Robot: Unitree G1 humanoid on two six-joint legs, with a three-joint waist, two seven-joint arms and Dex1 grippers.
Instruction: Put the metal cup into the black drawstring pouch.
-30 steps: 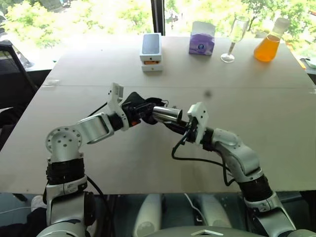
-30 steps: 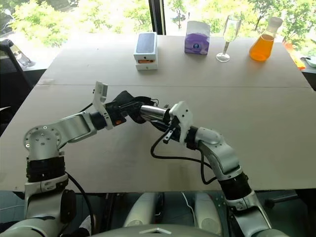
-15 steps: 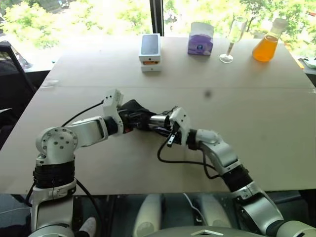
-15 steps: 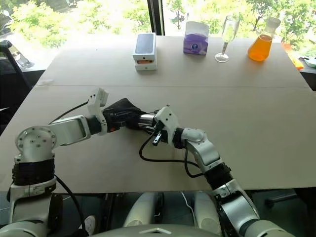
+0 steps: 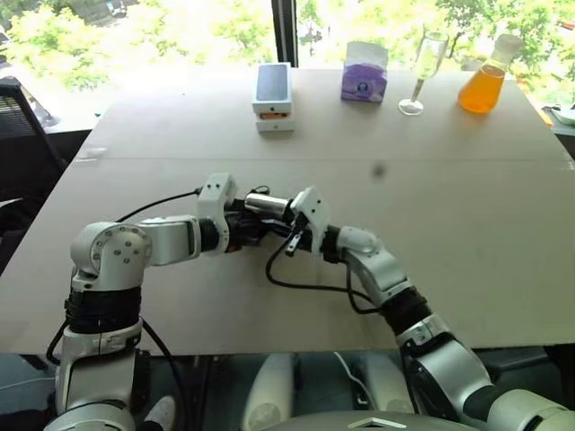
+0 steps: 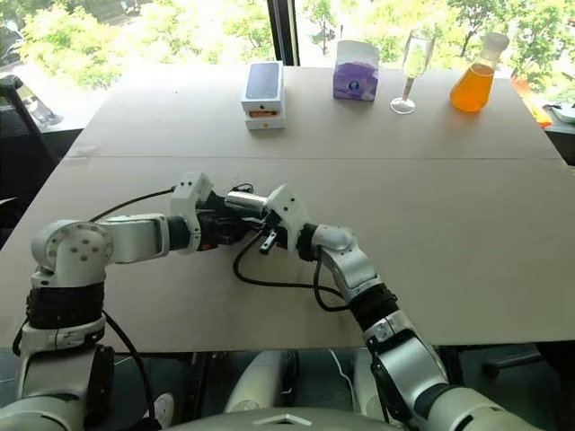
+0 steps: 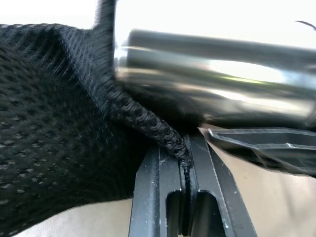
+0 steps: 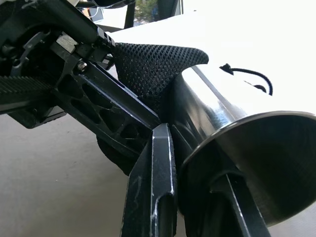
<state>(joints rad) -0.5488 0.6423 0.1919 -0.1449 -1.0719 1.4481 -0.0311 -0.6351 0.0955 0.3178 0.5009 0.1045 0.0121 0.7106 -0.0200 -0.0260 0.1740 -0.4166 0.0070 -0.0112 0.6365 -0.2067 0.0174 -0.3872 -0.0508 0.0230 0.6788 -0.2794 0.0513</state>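
The metal cup [image 5: 267,205] lies level just above the table, its closed end just outside the mouth of the black drawstring pouch [image 7: 49,123]. My right gripper [image 8: 192,197] is shut on the cup's rim, with one finger [image 8: 158,187] outside the wall and the other inside. My left gripper [image 7: 186,153] is shut on the pouch's corded rim, right under the cup [image 7: 212,84]. In the head views the two grippers meet at the middle left of the table, and the pouch [image 6: 225,230] shows as a dark bunch between them. Most of the pouch is hidden there.
Along the table's far edge stand a white phone box [image 5: 274,85], a purple tissue box [image 5: 364,72], a tall stemmed glass [image 5: 422,67] and a flask of orange liquid [image 5: 483,76]. A black chair [image 5: 18,117] stands beyond the table's left side.
My right gripper has carried the cup leftward and down, still outside the pouch. My left wrist has rolled and sunk a little, still holding the pouch.
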